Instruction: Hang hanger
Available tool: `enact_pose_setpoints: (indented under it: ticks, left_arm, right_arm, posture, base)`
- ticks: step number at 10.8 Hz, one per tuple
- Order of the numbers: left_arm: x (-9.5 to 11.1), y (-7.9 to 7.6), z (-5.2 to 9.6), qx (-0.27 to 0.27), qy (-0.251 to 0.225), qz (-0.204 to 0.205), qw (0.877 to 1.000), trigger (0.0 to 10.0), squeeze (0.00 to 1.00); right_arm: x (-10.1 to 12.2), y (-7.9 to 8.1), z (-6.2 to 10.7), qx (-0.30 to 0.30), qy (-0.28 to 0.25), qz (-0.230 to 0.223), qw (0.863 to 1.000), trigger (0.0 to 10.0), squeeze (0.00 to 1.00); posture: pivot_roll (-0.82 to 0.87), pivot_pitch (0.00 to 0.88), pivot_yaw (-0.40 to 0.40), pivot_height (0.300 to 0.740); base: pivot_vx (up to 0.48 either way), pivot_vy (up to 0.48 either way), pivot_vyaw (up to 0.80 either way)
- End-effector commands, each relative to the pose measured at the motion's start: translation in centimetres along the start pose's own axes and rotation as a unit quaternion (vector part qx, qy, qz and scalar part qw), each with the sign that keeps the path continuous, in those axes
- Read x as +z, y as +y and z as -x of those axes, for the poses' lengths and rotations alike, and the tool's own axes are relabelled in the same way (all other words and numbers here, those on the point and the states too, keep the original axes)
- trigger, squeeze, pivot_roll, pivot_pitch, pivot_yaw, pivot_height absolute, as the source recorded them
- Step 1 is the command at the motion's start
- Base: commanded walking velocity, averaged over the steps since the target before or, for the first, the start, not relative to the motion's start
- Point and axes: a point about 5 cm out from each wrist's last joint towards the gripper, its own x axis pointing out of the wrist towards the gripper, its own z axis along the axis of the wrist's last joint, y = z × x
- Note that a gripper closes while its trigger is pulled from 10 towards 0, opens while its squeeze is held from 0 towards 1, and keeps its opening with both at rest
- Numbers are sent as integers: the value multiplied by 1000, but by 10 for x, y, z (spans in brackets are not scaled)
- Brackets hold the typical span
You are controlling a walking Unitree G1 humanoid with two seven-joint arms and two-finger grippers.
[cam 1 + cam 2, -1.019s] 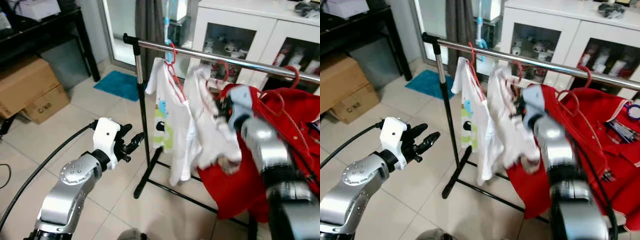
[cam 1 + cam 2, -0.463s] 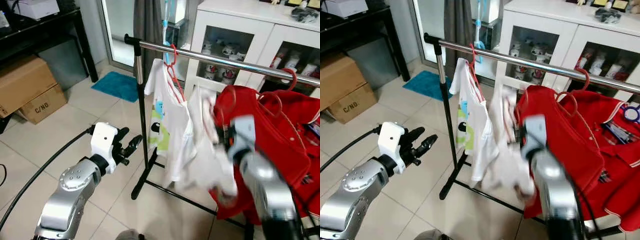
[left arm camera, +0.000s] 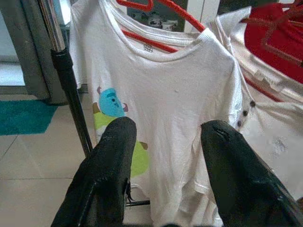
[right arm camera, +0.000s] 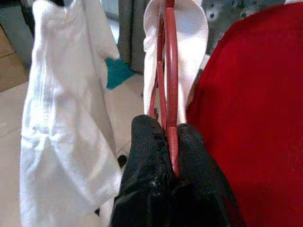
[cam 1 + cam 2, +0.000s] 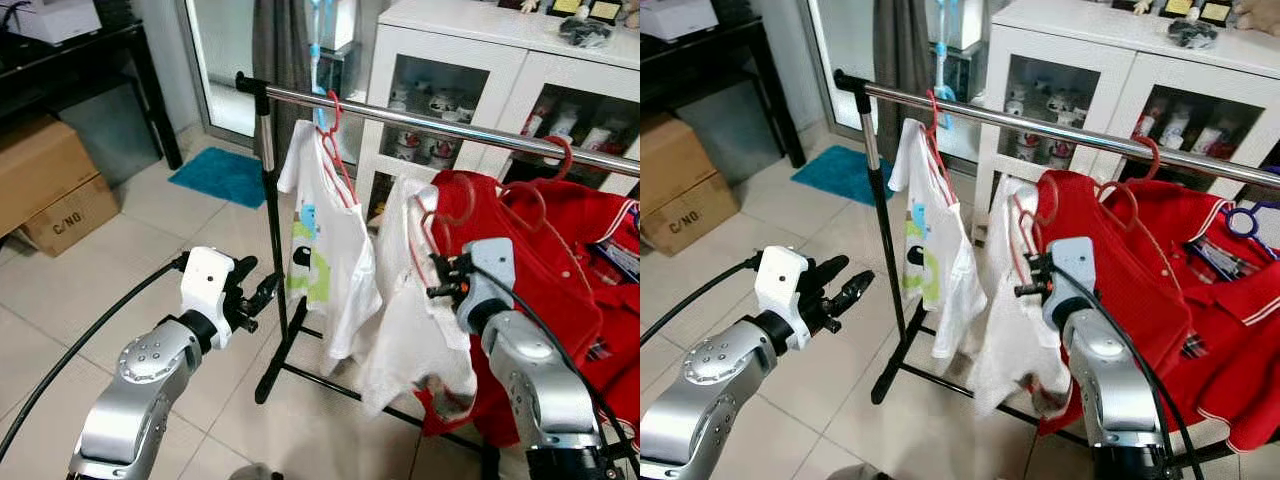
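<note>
Now, in the left eye view, the right gripper (image 5: 440, 277) stands lower than half a second ago, clamped on the red hanger (image 5: 432, 222) that carries a plain white shirt (image 5: 412, 330). The hanger's hook sits below the steel rail (image 5: 430, 124), apart from it, at roughly 12 o'clock from the gripper. One second ago the same gripper was raised close to the rail; the drop suggests that the hook did not catch and the hang is not yet done. The left gripper (image 5: 258, 298) hovers with its fingers spread and empty, at about 9 o'clock from the rack's upright post (image 5: 271, 230).

Right eye view: the hanger (image 5: 1025, 232) hangs between a white printed T-shirt (image 5: 923, 250), already on the rail at its 10 o'clock, and red garments (image 5: 1160, 290) at its 3 o'clock. The gap on the rail (image 5: 1040, 130) between those two hooks appears to be the free slot.

Left wrist view: the two black fingers (image 3: 110, 175) stand wide apart with nothing between them, aimed at the printed T-shirt (image 3: 161, 109); the post (image 3: 64, 71) lies at their 11 o'clock.

Right wrist view: the right gripper's fingers (image 4: 147, 161) are pinched narrow on the red wire of the hanger (image 4: 170, 90), with the white shirt (image 4: 66, 109) draped on one side and red cloth (image 4: 251, 109) on the other. The next lift probably calls for raising the hook above the rail before lowering it on.
</note>
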Motion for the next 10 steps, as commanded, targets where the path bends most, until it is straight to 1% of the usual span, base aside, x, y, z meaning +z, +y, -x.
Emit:
enact_pose_setpoints:
  ticks: [1,2,8,10]
  left_arm:
    - [4,1,-1,2,-7,-8,1000,10000,0]
    - [4,1,-1,2,-7,-8,1000,10000,0]
    - [4,1,-2,3,-8,-9,1000,10000,0]
    - [4,1,-2,2,-7,-8,1000,10000,0]
  right_arm:
    - [10,2,2,-3,-15,11,1000,10000,0]
    - [9,4,3,-1,-8,14,1000,10000,0]
    - [10,3,3,-6,2,20,1000,10000,0]
    - [12,0,4,-1,4,37,999,10000,0]
  posture:
    - [5,0,-22,740]
    - [7,0,-23,740]
    - [7,0,-26,740]
    - [6,0,-27,740]
  base:
    - [0,0,0]
    - [0,0,0]
    - [-281,0,0]
    - [0,0,0]
